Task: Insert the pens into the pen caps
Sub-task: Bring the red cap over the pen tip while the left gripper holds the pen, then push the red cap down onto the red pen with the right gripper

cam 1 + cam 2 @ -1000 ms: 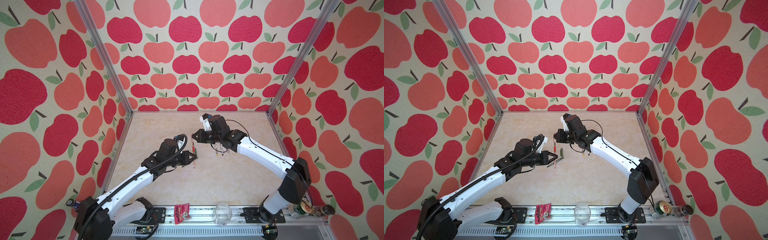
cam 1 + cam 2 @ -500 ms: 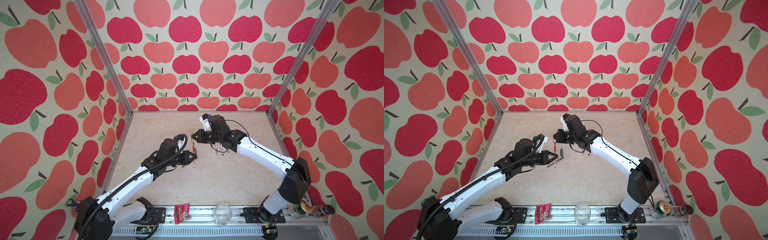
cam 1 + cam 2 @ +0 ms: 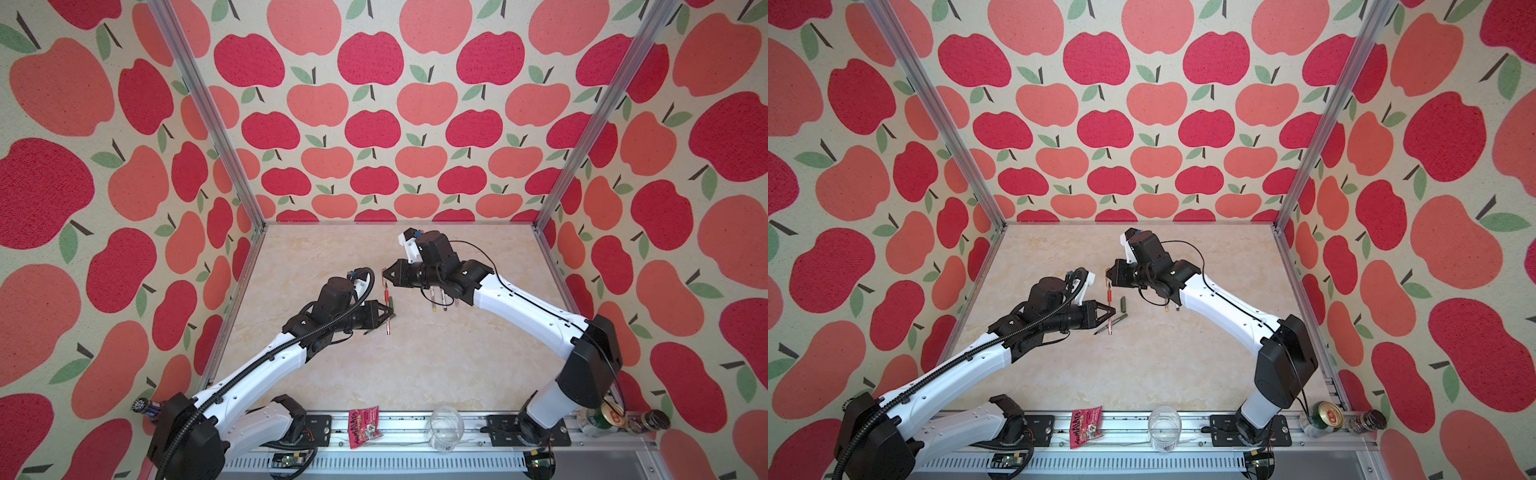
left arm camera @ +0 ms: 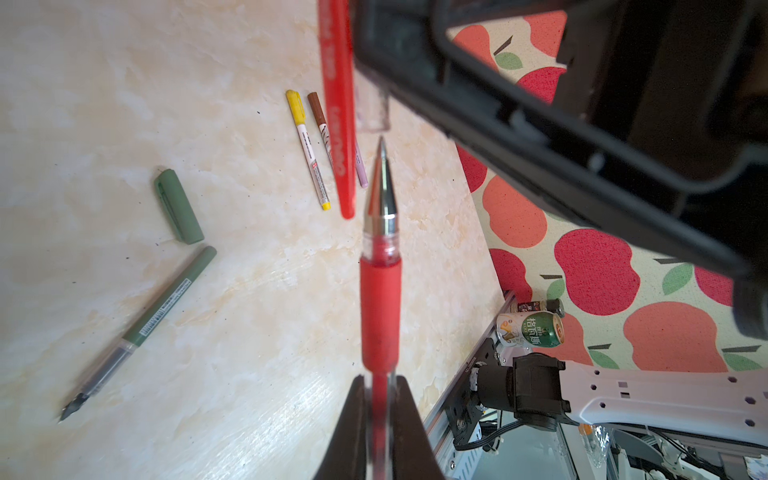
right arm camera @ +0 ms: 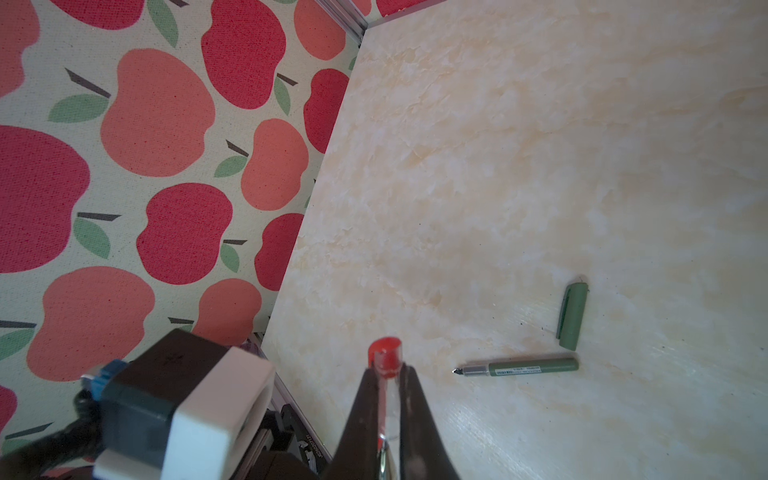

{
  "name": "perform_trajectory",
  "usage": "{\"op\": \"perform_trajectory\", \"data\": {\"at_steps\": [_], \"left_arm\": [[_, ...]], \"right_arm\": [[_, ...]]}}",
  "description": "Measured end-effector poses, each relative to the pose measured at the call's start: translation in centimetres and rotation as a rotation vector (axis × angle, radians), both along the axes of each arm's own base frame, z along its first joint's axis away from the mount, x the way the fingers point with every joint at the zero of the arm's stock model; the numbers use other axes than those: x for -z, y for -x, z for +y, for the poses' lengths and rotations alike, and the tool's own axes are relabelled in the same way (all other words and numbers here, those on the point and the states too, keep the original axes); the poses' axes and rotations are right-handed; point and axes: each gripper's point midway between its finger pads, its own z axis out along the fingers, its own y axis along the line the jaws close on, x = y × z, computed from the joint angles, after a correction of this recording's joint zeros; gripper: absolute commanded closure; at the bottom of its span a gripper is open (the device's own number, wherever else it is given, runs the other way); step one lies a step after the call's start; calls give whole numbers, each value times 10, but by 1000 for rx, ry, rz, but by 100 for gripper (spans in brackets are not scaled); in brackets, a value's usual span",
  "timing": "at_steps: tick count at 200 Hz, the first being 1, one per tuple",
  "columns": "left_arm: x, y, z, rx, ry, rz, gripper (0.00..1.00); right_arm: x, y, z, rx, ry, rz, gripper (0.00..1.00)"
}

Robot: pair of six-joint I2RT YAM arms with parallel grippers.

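Note:
My left gripper (image 3: 390,316) (image 4: 380,380) is shut on a red pen (image 3: 386,305) (image 4: 379,299) held above the table. Its silver tip points at the mouth of the clear red-ended cap (image 5: 386,356) (image 3: 383,275). My right gripper (image 3: 385,277) (image 5: 387,374) is shut on that cap, and the cap's red clip (image 4: 337,104) runs beside the pen tip. On the table lie a dark green pen (image 3: 1116,320) (image 4: 141,328) and its green cap (image 3: 1123,303) (image 5: 572,316). Yellow (image 4: 307,149), brown (image 4: 320,124) and lilac (image 4: 360,170) capped pens lie under the right arm.
The apple-print walls close in the table on three sides. Along the front rail stand a snack packet (image 3: 363,422), a clear cup (image 3: 446,428), and cans and a small jar (image 3: 602,419) at the right corner. A small bottle (image 3: 145,409) sits by the left arm's base.
The left gripper has held the red pen almost still near the cap in the right gripper. The right arm has hardly moved.

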Motion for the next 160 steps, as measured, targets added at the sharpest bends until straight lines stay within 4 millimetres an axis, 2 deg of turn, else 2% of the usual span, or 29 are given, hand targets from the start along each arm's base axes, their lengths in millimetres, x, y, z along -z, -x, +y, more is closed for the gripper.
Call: {"op": "perform_trajectory", "data": {"at_steps": [67,160], "left_arm": [[0,-1,1,-6,-3,-3,92],[-2,-4,2,-14,4,-12,92]], "right_arm": [[1,1,0,0,3,1,99],[-1,12,2,-19,23,-12,100]]}}
